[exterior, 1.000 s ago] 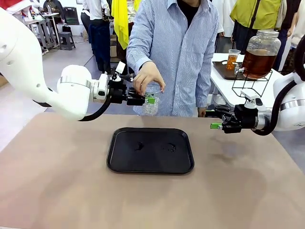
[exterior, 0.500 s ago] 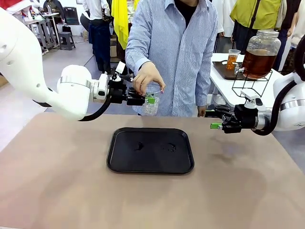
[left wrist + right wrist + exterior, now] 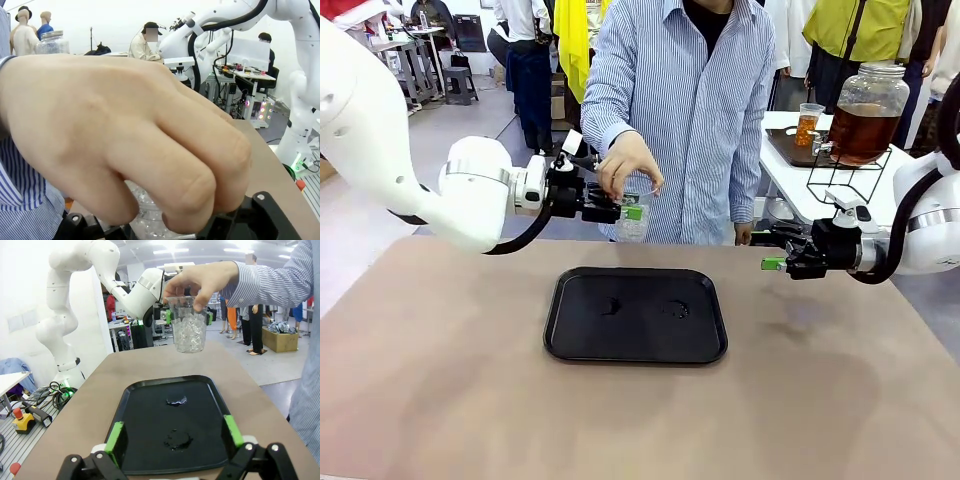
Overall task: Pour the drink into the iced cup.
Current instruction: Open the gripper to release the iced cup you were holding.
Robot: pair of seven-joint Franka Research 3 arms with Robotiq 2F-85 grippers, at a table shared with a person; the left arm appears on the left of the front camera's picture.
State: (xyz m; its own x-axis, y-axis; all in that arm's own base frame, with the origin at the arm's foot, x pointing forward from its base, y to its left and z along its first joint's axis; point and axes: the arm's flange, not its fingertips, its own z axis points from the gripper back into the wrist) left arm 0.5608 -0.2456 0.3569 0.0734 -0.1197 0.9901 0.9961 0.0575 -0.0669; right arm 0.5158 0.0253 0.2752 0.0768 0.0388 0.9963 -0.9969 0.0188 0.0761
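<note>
Right wrist view, upper centre: iced cup [image 3: 186, 330] in person's hand [image 3: 197, 280] between parted left gripper [image 3: 632, 211] pads — handover step; right gripper [image 3: 175, 439] apart, empty. Next — left gripper to let go and back away.

Most of the iced cup [image 3: 145, 220] hidden behind the person's hand [image 3: 120, 140] in the left wrist view.
</note>
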